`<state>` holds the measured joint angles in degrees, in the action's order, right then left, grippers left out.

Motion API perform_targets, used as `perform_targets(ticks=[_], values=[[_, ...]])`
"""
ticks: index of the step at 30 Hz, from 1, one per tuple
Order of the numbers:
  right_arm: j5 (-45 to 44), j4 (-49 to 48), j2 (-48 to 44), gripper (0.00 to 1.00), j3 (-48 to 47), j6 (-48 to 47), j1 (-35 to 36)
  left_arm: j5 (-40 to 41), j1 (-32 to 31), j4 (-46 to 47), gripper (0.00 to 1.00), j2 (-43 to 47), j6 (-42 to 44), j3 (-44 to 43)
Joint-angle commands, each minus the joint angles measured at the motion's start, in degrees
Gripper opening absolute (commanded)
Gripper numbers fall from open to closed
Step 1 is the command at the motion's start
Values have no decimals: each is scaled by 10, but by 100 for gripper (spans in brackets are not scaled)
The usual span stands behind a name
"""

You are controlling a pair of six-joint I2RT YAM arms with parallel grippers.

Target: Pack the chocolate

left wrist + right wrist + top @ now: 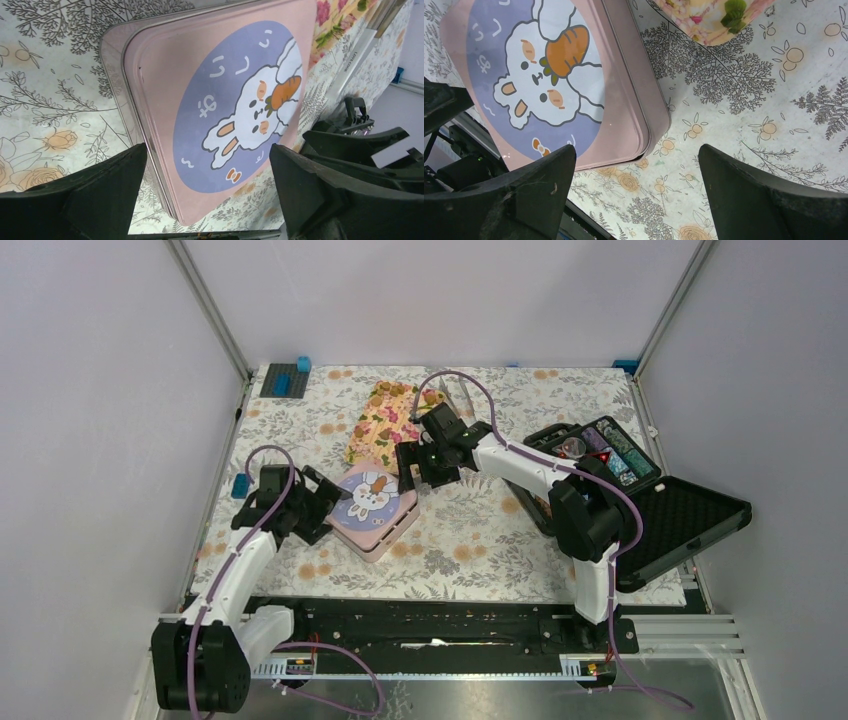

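Left gripper (318, 502): fingers spread wide, grasping nothing, just beside the tin's left corner.
Right gripper (408, 466): fingers spread wide, empty, above the tin's far right corner.
Square pink metal tin with rabbit-and-carrot lid (372, 508): lid on, flat on the flowered tablecloth (480, 540).
Chocolate: not visible in any view; cannot tell where.
Black hard case (690, 515): lid open, at the table's right edge.

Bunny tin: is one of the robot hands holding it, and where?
No, nothing is held. The left gripper and right gripper both stand open at the edges of the pink bunny tin, neither closed on it.
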<state>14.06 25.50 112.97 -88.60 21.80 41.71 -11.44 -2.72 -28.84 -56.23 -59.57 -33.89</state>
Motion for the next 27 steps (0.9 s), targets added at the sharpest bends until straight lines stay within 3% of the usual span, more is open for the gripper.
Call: perform_targets(ticks=[1,7,15,20,27], values=[[-14,10,-29,100,5,-7,5,-17,-3,-10,99,24,39,-56],[-16,10,-36,100,4,-5,5,-7,-3,-67,99,19,111,-111],[-20,10,-59,99,11,-1,5,-3,-3,-36,99,-14,164,-138],[-28,8,-101,99,37,10,5,-34,-1,3,99,-115,268,-212],[-39,-59,-216,99,174,66,6,-21,4,22,99,-249,305,-286]])
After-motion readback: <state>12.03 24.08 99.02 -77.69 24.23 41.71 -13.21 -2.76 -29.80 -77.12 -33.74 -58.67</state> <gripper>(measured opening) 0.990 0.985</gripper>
